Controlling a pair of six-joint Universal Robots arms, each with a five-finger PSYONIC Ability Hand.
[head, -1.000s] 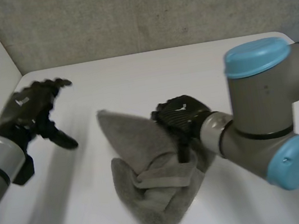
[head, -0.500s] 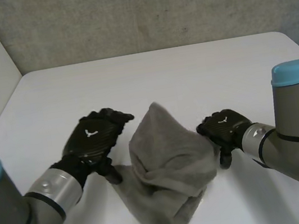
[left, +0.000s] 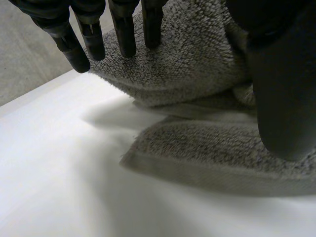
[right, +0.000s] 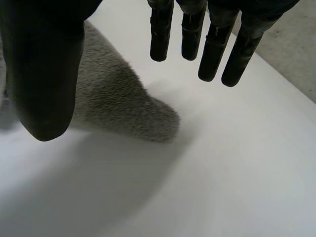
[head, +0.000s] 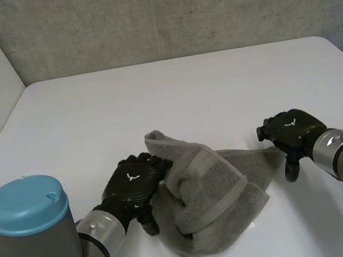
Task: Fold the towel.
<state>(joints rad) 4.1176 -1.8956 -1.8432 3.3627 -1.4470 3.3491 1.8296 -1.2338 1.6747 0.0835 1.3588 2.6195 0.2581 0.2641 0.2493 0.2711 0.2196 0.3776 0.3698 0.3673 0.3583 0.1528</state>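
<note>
Head view: the white table [head: 217, 88] carries a grey towel [head: 214, 193], which lies crumpled in a loose heap with one fold over its middle. The left hand [head: 133, 183] is at the towel's left edge, its straight fingers [left: 123, 29] pressed on the raised fold. Its thumb hides part of the cloth, and I cannot tell if it touches it. The right hand [head: 292, 130] hangs just beside the towel's right corner, fingers [right: 212, 54] straight, slightly spread, holding nothing.

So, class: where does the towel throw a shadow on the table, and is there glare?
Left wrist view: a soft shadow lies on the table under the raised fold of the towel. Head view: the white table is evenly lit, no glare.
</note>
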